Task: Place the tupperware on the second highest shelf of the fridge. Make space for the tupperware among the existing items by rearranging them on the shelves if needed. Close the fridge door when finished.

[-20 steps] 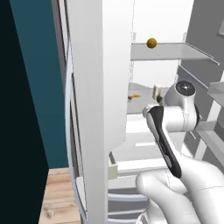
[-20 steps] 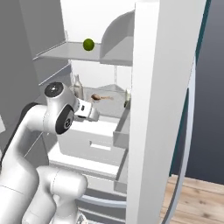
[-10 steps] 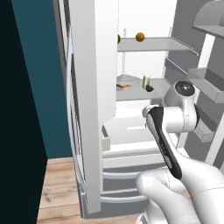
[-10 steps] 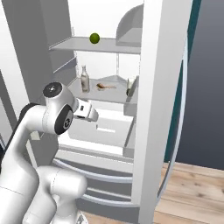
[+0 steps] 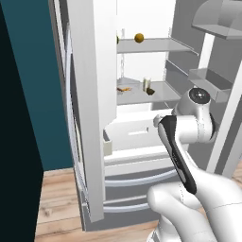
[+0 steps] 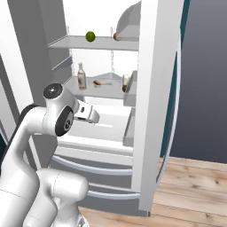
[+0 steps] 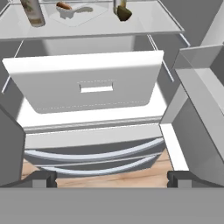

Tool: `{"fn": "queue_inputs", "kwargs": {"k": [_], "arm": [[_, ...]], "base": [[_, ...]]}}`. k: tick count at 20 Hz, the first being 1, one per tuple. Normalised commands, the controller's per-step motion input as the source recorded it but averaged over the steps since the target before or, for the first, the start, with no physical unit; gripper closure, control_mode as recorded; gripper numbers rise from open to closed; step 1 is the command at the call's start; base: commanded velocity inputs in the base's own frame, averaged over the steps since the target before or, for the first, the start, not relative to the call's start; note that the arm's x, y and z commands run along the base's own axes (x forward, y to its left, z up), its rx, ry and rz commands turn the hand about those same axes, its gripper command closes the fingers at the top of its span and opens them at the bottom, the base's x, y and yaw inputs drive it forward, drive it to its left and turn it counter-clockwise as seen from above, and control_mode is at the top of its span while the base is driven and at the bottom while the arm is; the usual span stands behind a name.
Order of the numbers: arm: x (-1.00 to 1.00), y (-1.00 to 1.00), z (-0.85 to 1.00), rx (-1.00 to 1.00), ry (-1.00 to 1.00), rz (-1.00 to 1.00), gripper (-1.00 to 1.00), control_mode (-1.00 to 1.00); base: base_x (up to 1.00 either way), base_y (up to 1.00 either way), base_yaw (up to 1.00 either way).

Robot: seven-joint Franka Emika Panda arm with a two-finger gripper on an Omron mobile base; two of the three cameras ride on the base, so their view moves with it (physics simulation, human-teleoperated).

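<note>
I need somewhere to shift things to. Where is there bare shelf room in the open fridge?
The upper shelf is bare between the orange ball and its right end. The shelf below is crowded: bottle, tupperware, carton; only its right front stays free.

The upper shelf bears a green ball; the lower shelf carries a bottle, the tupperware and a glass.

Open fridge: tupperware on a shelf between bottle and carton; ball on the shelf above.
</note>
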Motion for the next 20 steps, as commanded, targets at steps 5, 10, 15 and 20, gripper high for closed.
{"fn": "queue_inputs", "kwargs": {"k": [5, 10, 15, 20], "arm": [[0.00, 0.00, 0.00, 0.00, 0.00, 0.00, -1.00, 1.00], [0.00, 0.00, 0.00, 0.00, 0.00, 0.00, -1.00, 1.00], [0.00, 0.04, 0.00, -0.01, 0.00, 0.00, -1.00, -1.00], [0.00, 0.03, 0.00, 0.00, 0.00, -0.01, -1.00, -1.00]], "base": [[-0.16, 0.08, -0.08], [-0.20, 0.15, -0.03], [-0.02, 0.20, 0.00], [0.00, 0.00, 0.00]]}}
